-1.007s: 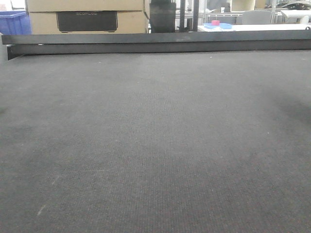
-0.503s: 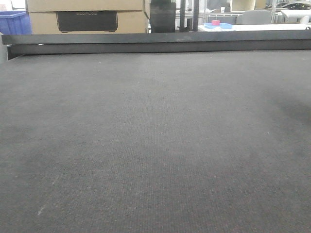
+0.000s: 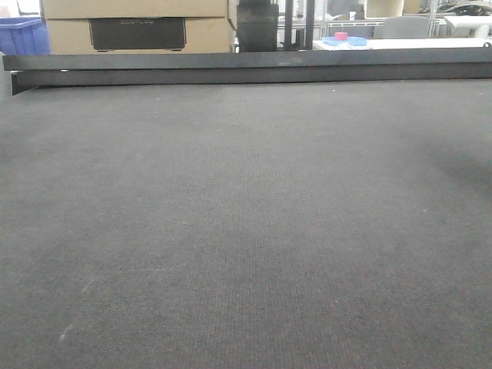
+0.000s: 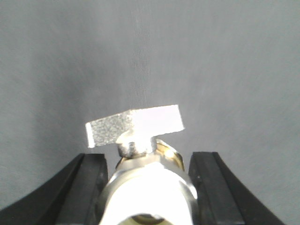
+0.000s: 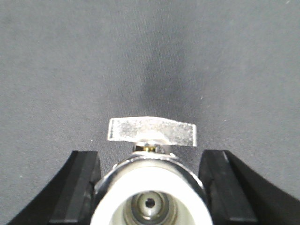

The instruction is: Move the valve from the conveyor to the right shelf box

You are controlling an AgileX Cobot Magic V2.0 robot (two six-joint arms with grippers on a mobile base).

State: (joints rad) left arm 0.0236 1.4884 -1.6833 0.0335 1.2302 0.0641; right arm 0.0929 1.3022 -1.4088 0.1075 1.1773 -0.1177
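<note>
In the left wrist view a silvery valve (image 4: 149, 187) with a flat lever handle (image 4: 136, 125) and a white ring sits between my left gripper's (image 4: 149, 157) black fingers (image 4: 91, 180), which are shut against its body. The right wrist view shows another such valve (image 5: 150, 185), its handle (image 5: 151, 131) lying crosswise, and my right gripper (image 5: 150, 153) is shut on it. Both hang over the dark grey conveyor (image 3: 246, 215). Neither gripper shows in the front view. The right shelf box is out of view.
A black metal rail (image 3: 254, 68) edges the belt's far side. Behind it stand cardboard boxes (image 3: 138, 23), a blue bin (image 3: 21, 34) at far left and a blue tray with a pink object (image 3: 344, 38) at right.
</note>
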